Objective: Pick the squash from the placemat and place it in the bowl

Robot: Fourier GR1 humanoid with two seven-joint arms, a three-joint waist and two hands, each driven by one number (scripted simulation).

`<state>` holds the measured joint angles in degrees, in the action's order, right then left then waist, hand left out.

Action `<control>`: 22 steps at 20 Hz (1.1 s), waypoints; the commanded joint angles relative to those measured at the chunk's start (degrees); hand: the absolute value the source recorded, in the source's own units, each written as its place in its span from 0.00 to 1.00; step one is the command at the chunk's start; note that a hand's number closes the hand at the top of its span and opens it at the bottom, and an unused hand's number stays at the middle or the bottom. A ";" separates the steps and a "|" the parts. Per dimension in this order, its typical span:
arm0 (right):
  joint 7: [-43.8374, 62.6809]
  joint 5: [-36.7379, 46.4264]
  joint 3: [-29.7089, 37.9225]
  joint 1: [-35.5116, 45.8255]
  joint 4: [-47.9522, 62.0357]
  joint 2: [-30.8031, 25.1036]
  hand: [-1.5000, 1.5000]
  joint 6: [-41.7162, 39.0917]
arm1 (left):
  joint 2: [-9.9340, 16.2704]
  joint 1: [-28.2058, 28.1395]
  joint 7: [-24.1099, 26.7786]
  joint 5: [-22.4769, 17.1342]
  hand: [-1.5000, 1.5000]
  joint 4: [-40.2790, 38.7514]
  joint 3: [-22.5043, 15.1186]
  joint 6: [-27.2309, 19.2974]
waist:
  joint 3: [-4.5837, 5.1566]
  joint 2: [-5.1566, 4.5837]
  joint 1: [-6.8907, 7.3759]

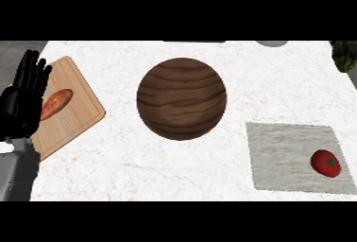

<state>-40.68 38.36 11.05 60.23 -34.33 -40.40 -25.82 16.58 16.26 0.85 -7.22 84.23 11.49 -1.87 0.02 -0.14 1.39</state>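
Note:
A grey placemat (286,151) lies at the right of the white counter. On its right part sits a small round red vegetable with a green stem (326,163), looking like a tomato. A large brown wooden bowl (181,98) stands in the middle of the counter, left of the placemat. My left hand (21,101) rests at the left edge, fingers straight and pointing up, holding nothing and far from the placemat. My right hand does not show.
A wooden cutting board (73,127) lies at the left, partly under my left hand, with an orange oblong vegetable (57,103) on it. A grey object (272,43) and a dark one (345,56) sit at the far edge.

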 commanded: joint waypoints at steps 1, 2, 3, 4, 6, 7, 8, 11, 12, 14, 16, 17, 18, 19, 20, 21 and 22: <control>2.37 -2.50 -1.36 4.07 -3.25 3.15 1.00 -9.94 | 1.82 2.78 -3.68 -0.59 0.50 0.77 0.99 -0.15 | 0.03 0.49 -1.31; 5.97 -2.83 -1.56 4.82 -3.57 5.44 1.00 -9.34 | -0.33 -0.71 -0.17 -0.32 0.50 0.02 0.52 -0.17 | 0.05 0.39 -1.07; 7.41 -4.55 -0.52 5.89 -4.31 5.07 1.00 -11.33 | 1.53 0.87 -1.96 -0.29 0.50 -0.44 1.44 -0.05 | 0.04 0.42 -1.32; 9.12 -3.62 -2.21 6.00 -5.03 7.92 1.00 -9.61 | -0.84 -1.80 -0.15 1.10 0.50 1.51 -1.00 -0.43 | 0.04 0.40 -0.97; 13.80 -3.90 -3.09 7.59 -6.50 11.55 1.00 -9.13 | 2.55 1.12 -0.68 -1.05 0.50 -1.74 2.49 1.40 | 0.05 0.32 -1.23; 12.93 -3.52 -4.37 5.35 -7.94 12.65 1.00 -8.94 | 0.19 -2.06 1.45 -0.52 0.50 0.23 1.37 0.68 | 0.04 0.38 -1.17; 15.97 -3.40 -5.33 6.31 -9.68 15.11 1.00 -8.82 | 0.74 -3.31 2.29 -0.38 0.50 0.36 1.57 1.37 | 0.05 0.49 -1.19; 22.10 -3.48 -6.62 7.70 -12.61 18.83 1.00 -9.99 | 0.44 0.15 -2.37 0.00 0.50 1.07 0.85 -0.55 | 0.01 0.50 -1.41; 21.76 -2.80 -7.37 8.94 -10.81 18.69 1.00 -11.08 | 1.16 -0.78 1.98 0.25 0.50 -1.39 1.28 1.43 | 0.03 0.22 -1.08; 23.37 -2.32 -8.46 6.48 -12.07 22.39 1.00 -8.85 | 0.48 0.28 0.54 -0.12 0.50 -1.38 1.19 0.75 | 0.01 0.17 -1.08; 27.01 -1.88 -11.34 2.18 -16.74 28.68 1.00 -7.57 | 0.91 0.11 -0.73 0.18 0.50 -0.33 1.51 -0.03 | 0.00 0.50 -1.78; 25.84 -1.93 -10.02 1.77 -15.61 25.41 1.00 -8.26 | 1.34 -0.13 1.84 -0.07 0.50 -2.72 1.94 1.70 | 0.00 0.18 -1.42; 29.47 -2.80 -9.96 4.40 -16.76 27.17 1.00 -10.36 | -0.66 -2.83 -0.56 -0.67 0.50 1.77 0.91 0.63 | 0.00 0.34 -1.12; 28.09 -1.35 -11.34 0.50 -16.73 29.93 1.00 -5.67 | 1.52 -0.05 -0.01 -0.94 0.50 -1.24 2.52 1.45 | -0.01 0.19 -1.26; 28.17 -0.45 -11.03 4.15 -13.81 28.18 1.00 -6.53 | -2.19 -3.63 -0.58 1.09 0.50 3.96 -1.01 -0.70 | -0.02 0.13 -0.63; 30.17 0.90 -14.04 -0.76 -17.97 33.20 1.00 -3.27 | 0.63 -1.63 -1.41 0.10 0.50 2.04 1.25 0.34 | -0.02 0.29 -1.16; 31.42 1.07 -13.95 0.92 -16.76 34.50 1.00 -2.78 | 1.08 1.84 -0.28 0.34 0.50 -1.77 1.55 0.53 | 0.00 0.10 -1.27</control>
<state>-12.70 37.57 -0.33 62.60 -49.98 -11.52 -31.79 16.98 15.38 0.67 -7.18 84.51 12.69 -1.30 0.02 0.10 0.22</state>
